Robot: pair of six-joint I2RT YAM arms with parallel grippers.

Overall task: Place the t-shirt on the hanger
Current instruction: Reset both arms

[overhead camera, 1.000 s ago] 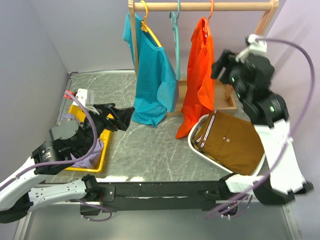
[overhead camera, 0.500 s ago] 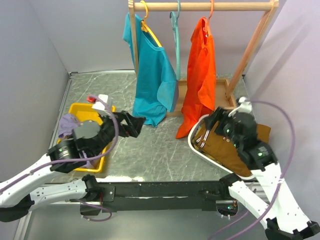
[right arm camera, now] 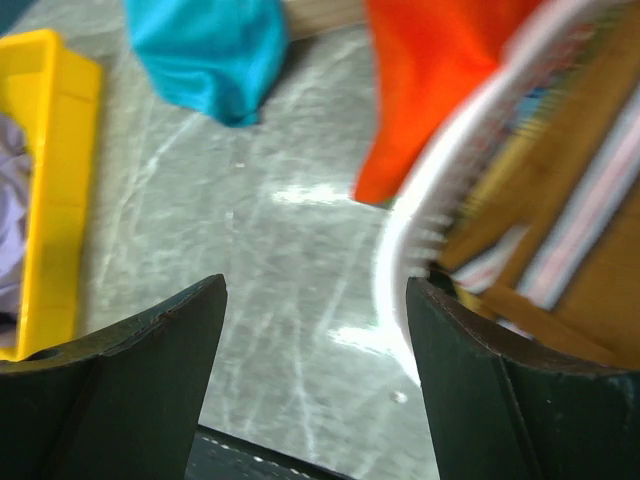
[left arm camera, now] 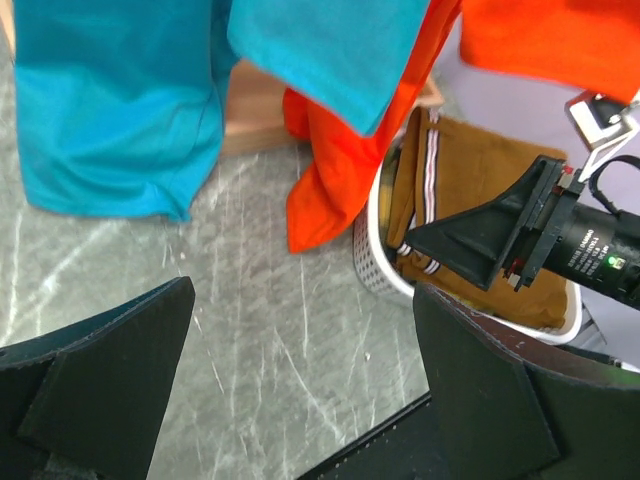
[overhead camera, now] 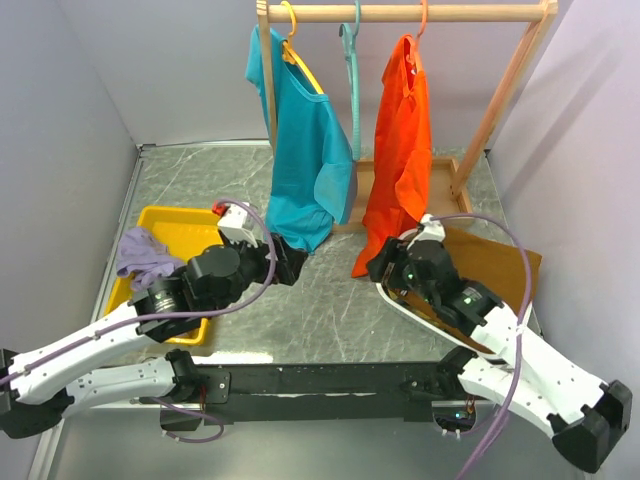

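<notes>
In the top external view, the t-shirt (overhead camera: 398, 150) is being carried by the hanger (overhead camera: 421, 22), whose hook is being borne by the wooden rail (overhead camera: 480, 12) along the top of the frame. A teal t-shirt (overhead camera: 300, 150) is being hung to its left, with a teal hanger (overhead camera: 352, 60) between them. The left gripper (overhead camera: 288, 262) is being held raised at the centre, by the teal hem. The right gripper (overhead camera: 382, 264) is being held just beside the orange hem, at the near rim of the white basket (overhead camera: 410, 312) in which a brown garment (overhead camera: 500, 265) is being kept. At the left, a lilac cloth (overhead camera: 145, 255) is being held in a yellow tray (overhead camera: 175, 213) on the bench (overhead camera: 320, 300).

In the left wrist view, the left gripper's (left arm camera: 302, 300) jaws are being held wide apart with nothing between them. The t-shirt's (left arm camera: 335, 170) lower corner is being shown at the centre, beside the basket (left arm camera: 368, 250). Whether it is touching the bench cannot be told.

In the right wrist view, the right gripper's (right arm camera: 315, 290) jaws are likewise being held released, over bare bench. The orange hem (right arm camera: 440, 90) is being shown at the upper middle and the blurred basket rim (right arm camera: 400, 260) at the right.
</notes>
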